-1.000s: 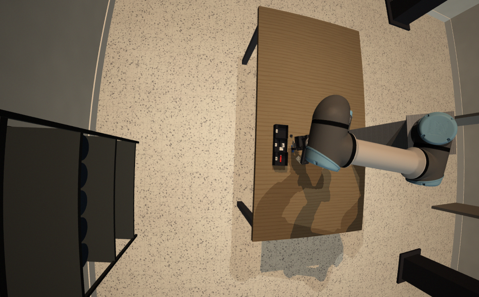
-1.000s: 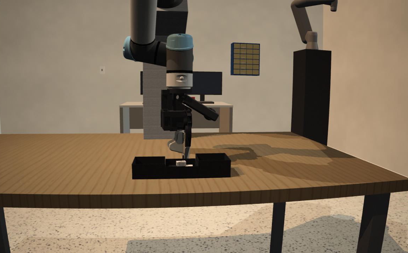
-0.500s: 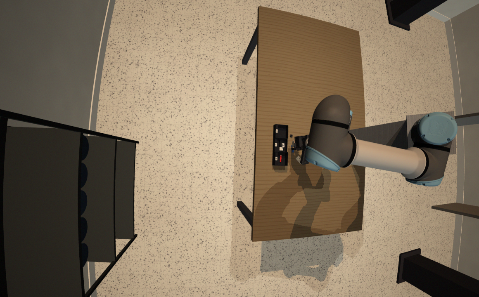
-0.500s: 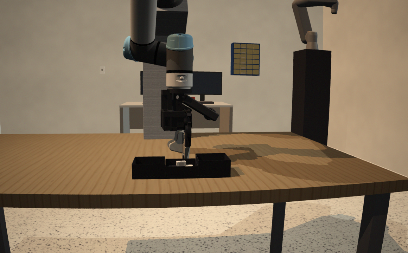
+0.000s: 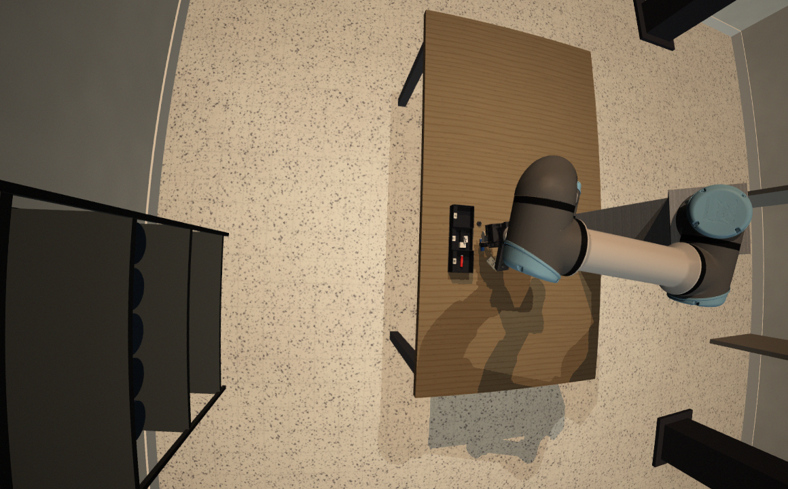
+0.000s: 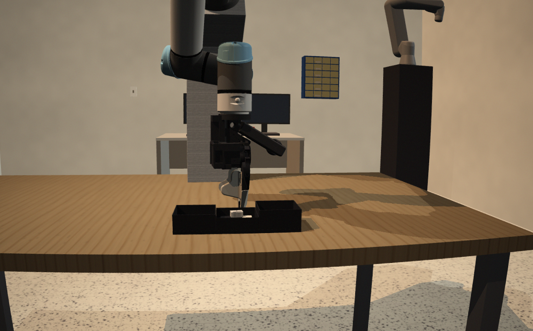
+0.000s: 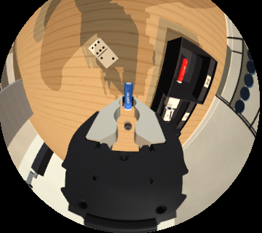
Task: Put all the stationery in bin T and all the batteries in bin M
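My gripper (image 7: 128,97) (image 6: 241,201) (image 5: 486,246) is shut on a small blue battery (image 7: 128,94), held upright a little above the wooden table (image 6: 95,205), right beside the row of three black bins (image 6: 235,226) (image 5: 451,240). The end bin (image 7: 171,62) holds a red battery (image 7: 183,70) (image 5: 462,261). The middle bin holds small white items (image 6: 235,213) (image 7: 169,113). The far end bin looks empty in the overhead view. I cannot read the letters on the bins.
A cream domino (image 7: 102,52) lies flat on the table ahead of the gripper, apart from the bins. The arm's shadow falls across the table on that side. The bins stand upright near the table's edge.
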Controlling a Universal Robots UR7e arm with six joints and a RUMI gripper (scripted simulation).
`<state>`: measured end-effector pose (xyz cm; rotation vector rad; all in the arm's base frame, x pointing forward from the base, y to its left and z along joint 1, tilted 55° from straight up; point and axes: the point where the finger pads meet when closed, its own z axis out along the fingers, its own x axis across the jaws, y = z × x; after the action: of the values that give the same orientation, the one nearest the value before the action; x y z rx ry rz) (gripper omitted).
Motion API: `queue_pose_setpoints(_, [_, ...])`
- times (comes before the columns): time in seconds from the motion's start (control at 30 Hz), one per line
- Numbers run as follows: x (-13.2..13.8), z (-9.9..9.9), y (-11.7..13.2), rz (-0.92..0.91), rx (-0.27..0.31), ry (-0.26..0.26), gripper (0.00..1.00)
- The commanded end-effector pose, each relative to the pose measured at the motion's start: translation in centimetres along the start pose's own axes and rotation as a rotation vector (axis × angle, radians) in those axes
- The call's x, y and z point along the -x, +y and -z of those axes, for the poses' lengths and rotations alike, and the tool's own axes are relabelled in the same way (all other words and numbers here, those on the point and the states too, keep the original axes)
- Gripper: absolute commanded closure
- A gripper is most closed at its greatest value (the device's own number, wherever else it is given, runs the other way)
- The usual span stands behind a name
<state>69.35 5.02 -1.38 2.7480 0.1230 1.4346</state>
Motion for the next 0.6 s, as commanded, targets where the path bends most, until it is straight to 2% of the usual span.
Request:
queue_pose_setpoints(0.0, [-0.1,1.9,0.1,0.0,0.001,0.002,1.0])
queue_pose_setpoints(0.1, [-0.1,2.9,0.1,0.0,0.001,0.002,1.0])
queue_pose_setpoints(0.17, [-0.1,2.9,0.1,0.0,0.001,0.002,1.0])
queue_pose_setpoints(0.43, [-0.1,5.6,0.1,0.0,0.001,0.002,1.0])
queue_pose_setpoints(0.57, [-0.1,5.6,0.1,0.0,0.001,0.002,1.0])
